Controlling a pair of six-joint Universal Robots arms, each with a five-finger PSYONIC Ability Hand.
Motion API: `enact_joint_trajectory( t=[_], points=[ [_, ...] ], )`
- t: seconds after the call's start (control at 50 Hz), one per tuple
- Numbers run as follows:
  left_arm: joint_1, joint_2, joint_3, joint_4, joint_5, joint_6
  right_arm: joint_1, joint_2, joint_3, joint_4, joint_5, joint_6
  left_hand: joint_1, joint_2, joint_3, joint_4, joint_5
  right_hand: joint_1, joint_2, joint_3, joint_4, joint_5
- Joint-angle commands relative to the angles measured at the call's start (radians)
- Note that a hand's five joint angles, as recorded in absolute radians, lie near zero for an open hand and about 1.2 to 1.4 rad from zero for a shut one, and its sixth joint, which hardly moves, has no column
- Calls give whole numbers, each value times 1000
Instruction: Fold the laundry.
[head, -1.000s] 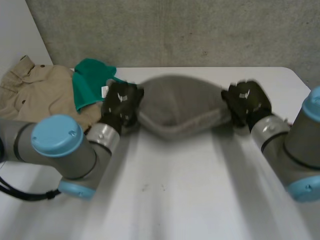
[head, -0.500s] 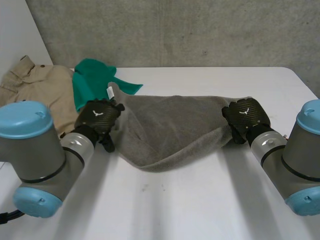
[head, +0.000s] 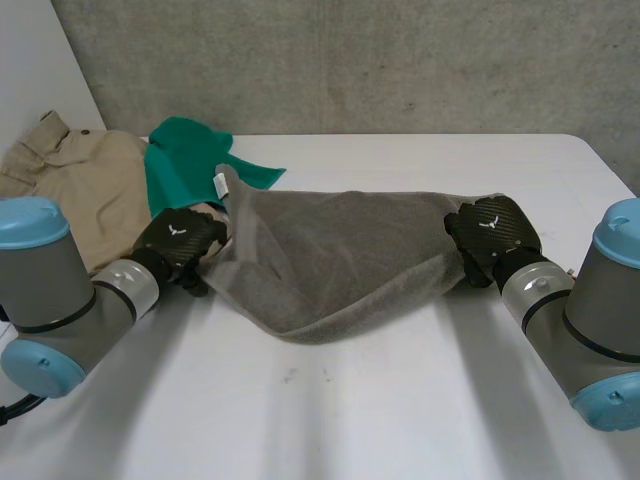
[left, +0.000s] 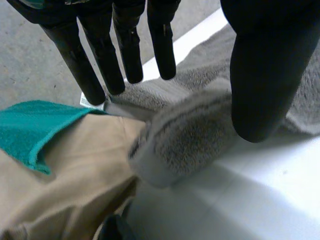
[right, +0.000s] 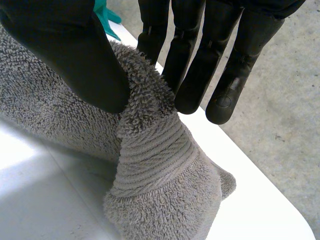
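— Towel (head: 340, 250) first: where is it?

— Grey and thick-piled, stretched across the middle of the white tabletop (head: 400, 400) from 9 o'clock to 3 o'clock. Its near edge sags toward 6 o'clock in a shallow curve. The 9 o'clock end stands up in a loose ridge.

— Which hand has it?

— The right hand (head: 493, 232), at the 3 o'clock end. In the right wrist view its fingers (right: 200, 65) are straight and close together. They pinch a bunched corner of the pile against the thumb (right: 70, 55), and below the pinch the corner hangs in a thick fold down to the tabletop.

— And the left hand (head: 180, 238)?

— It sits at the 9 o'clock end, just beside the raised ridge. In the left wrist view its fingers (left: 100, 60) are straight and a little spread, well apart from the thumb (left: 260, 75). A rolled corner of the towel lies under the palm between them. I cannot tell whether the thumb tip touches the pile.

— Anything else there?

— A tan garment (head: 70, 185) is heaped at 10 o'clock, with a green cloth (head: 180, 165) lying partly on it toward 11 o'clock. A small white tag (head: 219, 183) shows at the top of the ridge, beside the green cloth. In the left wrist view the tan garment touches the rolled corner. A concrete wall (head: 350, 60) stands behind the tabletop at 12 o'clock.
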Motion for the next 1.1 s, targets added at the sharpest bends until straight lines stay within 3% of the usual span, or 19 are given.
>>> enact_joint_trajectory(
  t=[0.02, 0.08, 0.16, 0.18, 0.2, 0.24, 0.36, 0.52, 0.78, 0.9, 0.98, 1.04, 1.06, 1.1],
  points=[
    [-10, -69, 35, 0, -12, 29, 1, 2, 0, 5, -1, -3, 432, 444, 449, 448, 446, 413, 218, 217, 207, 242],
    [-11, -70, 46, 0, -17, 21, 2, 0, 0, 50, -4, -12, 784, 797, 802, 800, 798, 413, 218, 217, 207, 242],
    [-16, -59, 46, 6, -18, 20, 4, -6, -20, 222, -39, -41, 876, 888, 893, 892, 890, 390, 196, 195, 185, 220],
    [-16, -56, 46, 6, -18, 18, 2, -9, -26, 269, -51, -55, 876, 888, 893, 892, 890, 216, 21, 20, 10, 45],
    [-17, -49, 46, 6, -20, 17, -7, -11, -47, 356, -88, -81, 876, 888, 893, 892, 890, -344, -538, -540, -550, -515],
    [-19, -35, 45, 5, -20, 17, -22, -12, -72, 434, -125, -95, 876, 888, 893, 892, 890, -809, -1003, -1005, -1015, -980],
    [-34, 13, 22, 3, -20, 17, -168, -56, -188, 502, -185, -86, 864, 877, 882, 880, 878, -809, -1003, -1005, -1015, -980],
    [-56, 59, -4, 5, -20, 17, -199, -47, -336, 532, -197, -127, 855, 868, 873, 871, 869, -809, -1003, -1005, -1015, -980],
    [-45, 100, -18, -4, -21, 17, -194, 175, -511, 656, -187, -340, 852, 865, 870, 868, 866, -717, -911, -913, -923, -887],
    [-44, 106, -20, -7, -21, 17, -193, 281, -587, 744, -177, -360, 855, 868, 873, 871, 869, -708, -902, -904, -914, -879],
    [-42, 106, -21, -10, -23, 17, -194, 324, -598, 744, -168, -351, 867, 880, 885, 883, 881, -371, -566, -567, -577, -542],
    [-44, 112, -23, -20, -23, 18, -188, 333, -595, 748, -160, -345, 884, 897, 902, 900, 898, 83, -111, -112, -122, -87],
    [-44, 115, -24, -26, -24, 20, -188, 329, -589, 749, -151, -341, 884, 897, 902, 900, 898, 409, 215, 213, 203, 239],
    [-47, 143, -35, -49, -32, 26, -189, 315, -589, 749, -139, -325, 884, 897, 902, 900, 898, 413, 218, 217, 207, 242]
  ],
)
